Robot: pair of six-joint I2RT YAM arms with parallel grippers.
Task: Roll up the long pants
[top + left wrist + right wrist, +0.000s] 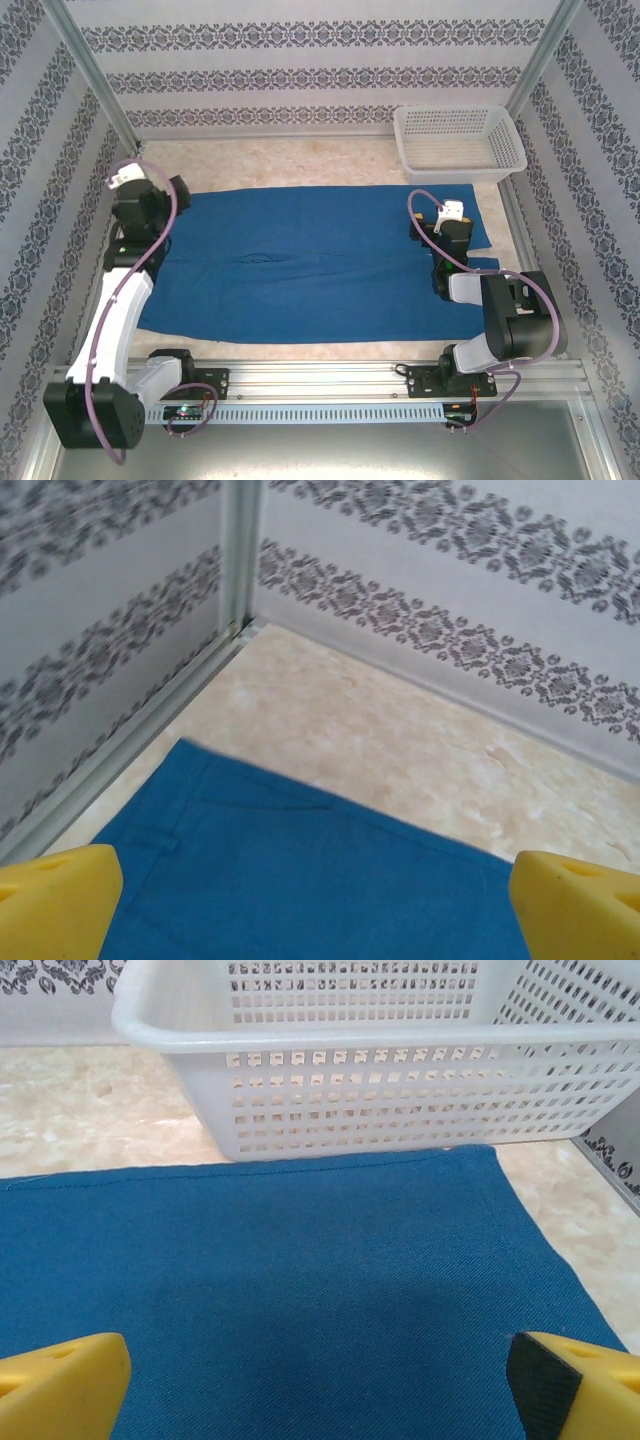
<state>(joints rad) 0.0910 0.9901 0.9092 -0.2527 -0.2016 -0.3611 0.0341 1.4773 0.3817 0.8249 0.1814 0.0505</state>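
Observation:
The long pants (310,265) are royal-blue and lie spread flat across the table, waist to the left and leg ends to the right. My left gripper (158,205) hovers over the waist end, open. In the left wrist view its yellow fingers (55,900) stand wide apart above the waistband corner of the pants (300,870), holding nothing. My right gripper (450,238) hangs over the leg ends, open too. In the right wrist view the gripper (320,1385) has bare blue cloth (280,1260) between its spread fingers.
A white mesh basket (458,142) stands at the back right, just beyond the far hem of the pants; it looms close ahead (380,1070) in the right wrist view. Patterned walls and metal posts (240,550) enclose the beige table (400,750).

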